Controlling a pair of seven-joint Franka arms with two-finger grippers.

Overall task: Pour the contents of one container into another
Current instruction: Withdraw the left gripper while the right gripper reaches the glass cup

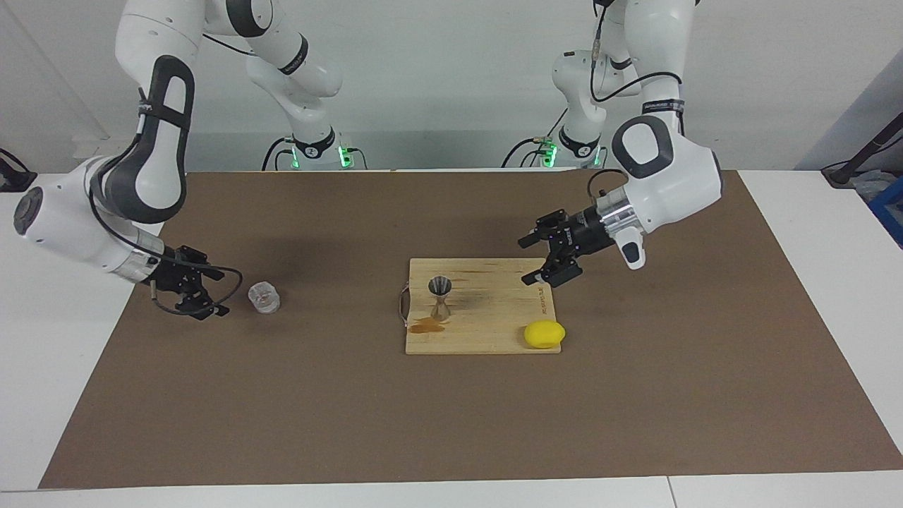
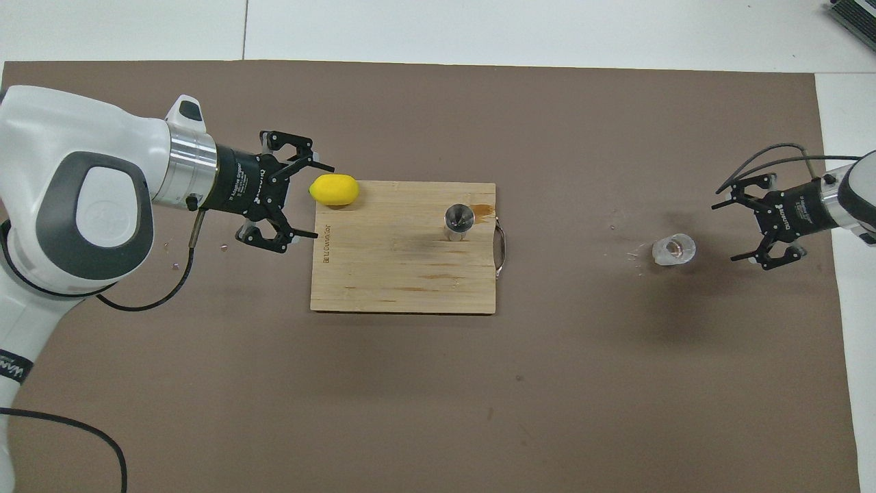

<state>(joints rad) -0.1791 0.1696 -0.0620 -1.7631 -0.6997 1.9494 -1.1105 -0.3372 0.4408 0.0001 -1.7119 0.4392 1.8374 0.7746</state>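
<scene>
Facing view:
- The glass tumbler (image 1: 264, 297) stands upright on the brown mat (image 1: 282, 423), toward the right arm's end of the bench (image 1: 811, 282), well apart from the cutting board (image 1: 487, 331).
- The right claw (image 1: 211, 296) sits low just beside the tumbler, fingers spread and released, not touching the glass; its lower fingertip merges with the dark cable around it.
- The metal jigger (image 1: 441, 296) stands upright on the board, near the board's edge that carries the handle; a brown stain lies at its foot.
- A yellow lemon (image 1: 544, 334) rests at the board's corner, partly over the edge.
- The left claw (image 1: 547, 261) hangs over the board's edge toward the left arm's end, fingers apart, grasping nothing.
- Both arms' upper links are cut off by the top of the frame.

Overhead view:
- The tumbler (image 2: 674, 249) shows a reddish trace inside; whether it is liquid is hard to tell.
- The right claw (image 2: 736, 229) is open beside it; most of its arm is cut off at the frame's edge.
- The jigger (image 2: 458, 219) is seen from above, so its waist is hidden.
- The left claw (image 2: 308, 198) stands open beside the lemon (image 2: 334, 190), over the board's (image 2: 404, 274) edge.
</scene>
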